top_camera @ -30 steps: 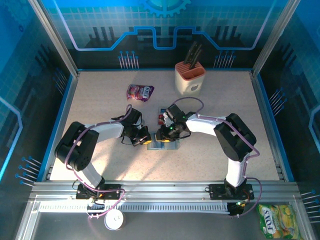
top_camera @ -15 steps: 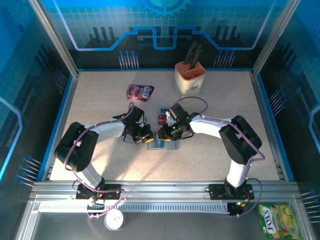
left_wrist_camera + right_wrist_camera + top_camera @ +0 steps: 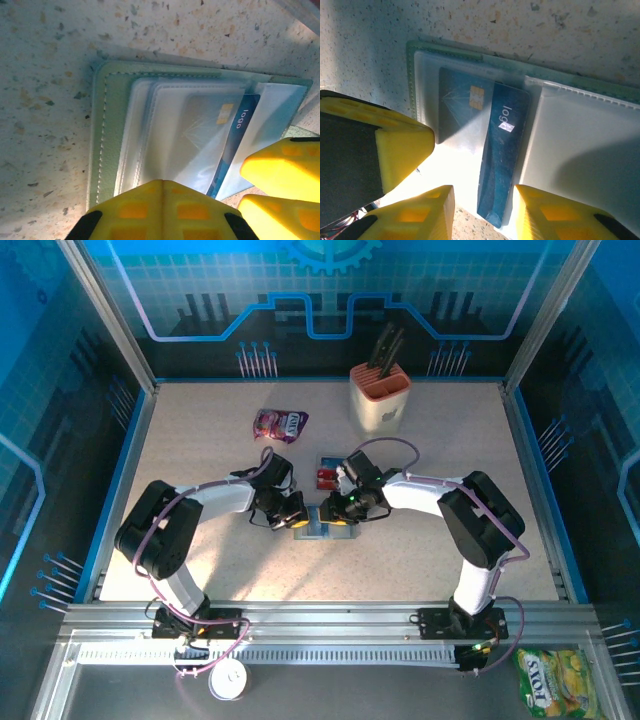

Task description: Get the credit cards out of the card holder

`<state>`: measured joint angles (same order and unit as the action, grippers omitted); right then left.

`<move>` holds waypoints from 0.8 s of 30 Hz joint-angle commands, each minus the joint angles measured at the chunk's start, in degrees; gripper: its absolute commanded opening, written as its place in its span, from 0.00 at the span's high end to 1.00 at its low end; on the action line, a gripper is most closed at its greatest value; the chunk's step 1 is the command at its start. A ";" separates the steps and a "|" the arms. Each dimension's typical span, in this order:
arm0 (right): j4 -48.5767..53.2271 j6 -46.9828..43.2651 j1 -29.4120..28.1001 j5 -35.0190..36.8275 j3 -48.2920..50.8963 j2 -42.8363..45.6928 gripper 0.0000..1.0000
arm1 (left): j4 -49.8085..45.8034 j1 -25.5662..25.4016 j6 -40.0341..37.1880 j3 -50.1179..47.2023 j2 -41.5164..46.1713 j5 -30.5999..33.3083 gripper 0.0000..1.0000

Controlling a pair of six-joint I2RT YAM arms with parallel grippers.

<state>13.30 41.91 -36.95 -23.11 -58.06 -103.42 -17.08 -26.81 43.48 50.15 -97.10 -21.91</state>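
The open sage-green card holder point(image 3: 324, 529) lies mid-table point(image 3: 200, 450), the clenched left fingers point(image 3: 162, 205) resting on its 9 o'clock edge, while the right fingers point(image 3: 422, 216) at 3 o'clock stand parted astride the end of a blue credit card point(image 3: 502, 160) that juts from a slot.

— how many cards in the one card holder point(image 3: 107, 130)?
— two blue: a chip card point(image 3: 462, 105), a logo card point(image 3: 502, 150). a clear case of red and blue things beside it, too small to count.
— else?
— one purple pouch point(image 3: 281, 424), one knife block point(image 3: 380, 400).
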 commanded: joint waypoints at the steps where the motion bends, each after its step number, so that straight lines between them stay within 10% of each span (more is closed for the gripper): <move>1: -1.20 0.70 0.65 -1.61 0.57 0.53 0.63 | -2.23 -0.26 -0.88 0.88 -0.20 0.95 1.00; 24: -2.49 1.37 0.83 -1.83 1.16 -0.34 0.63 | -3.39 -0.24 -1.48 0.85 -2.56 0.90 1.00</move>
<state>11.60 42.61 -36.93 -24.45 -57.78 -103.88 -17.74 -26.81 43.31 50.65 -97.84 -21.89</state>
